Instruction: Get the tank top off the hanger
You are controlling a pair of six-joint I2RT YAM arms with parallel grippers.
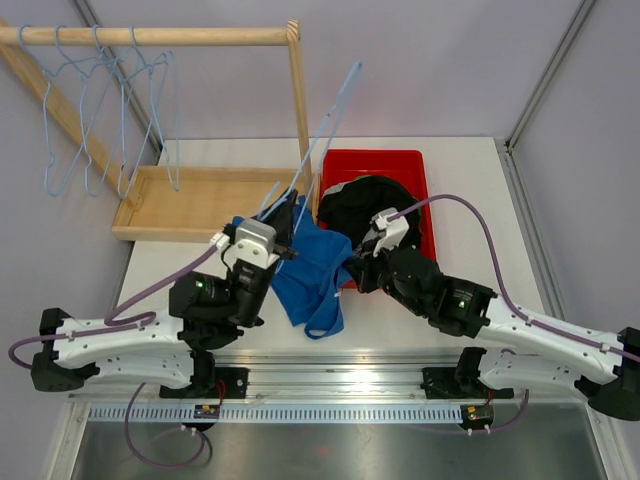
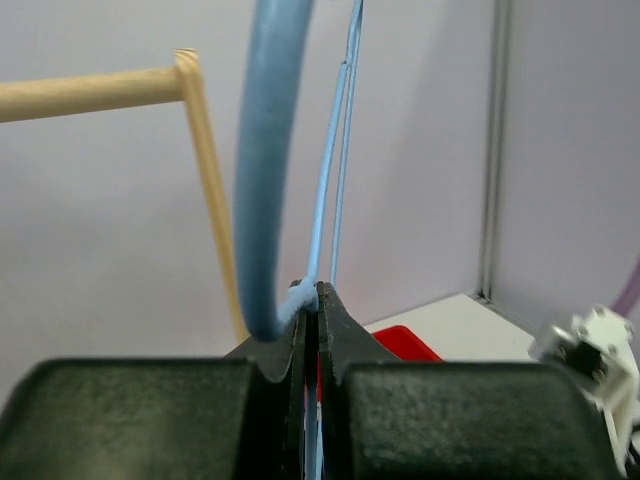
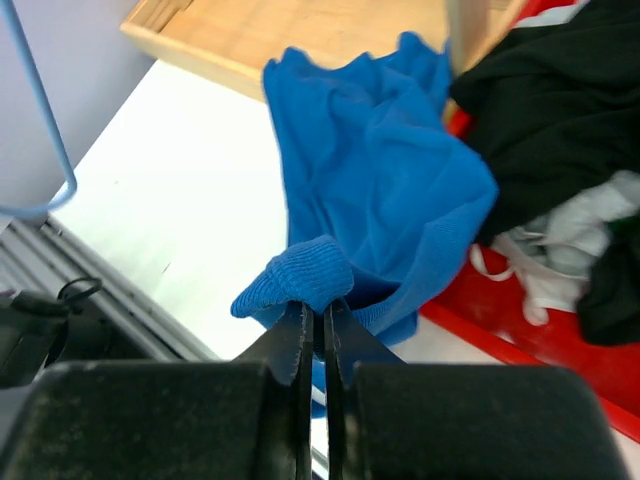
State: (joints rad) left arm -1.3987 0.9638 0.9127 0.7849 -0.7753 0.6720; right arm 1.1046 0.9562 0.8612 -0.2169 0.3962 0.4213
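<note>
From above, the blue tank top (image 1: pixel 312 278) hangs from the right end effector above the white bench (image 1: pixel 450 190) between the two arms, with its far end well below the left end effector (image 1: pixel 288 240). That end effector holds a light blue hanger (image 1: pixel 340 105), which slants up and away over the red bin (image 1: pixel 400 165) of dark clothes. Whether a strap is still looped on the wire cannot be told. The right end effector (image 1: pixel 352 268) meets the shirt's right edge. A wooden tray (image 1: pixel 170 205) sits beneath a wooden rack (image 1: pixel 150 36). In the left wrist view, the left end effector (image 2: pixel 318 300) is pressed together, pinching the hanger (image 2: pixel 262 200) wire. In the right wrist view, the right end effector (image 3: pixel 322 310) is clamped on a ribbed fold of the tank top (image 3: pixel 380 190), beside the red bin (image 3: pixel 560 370).
</note>
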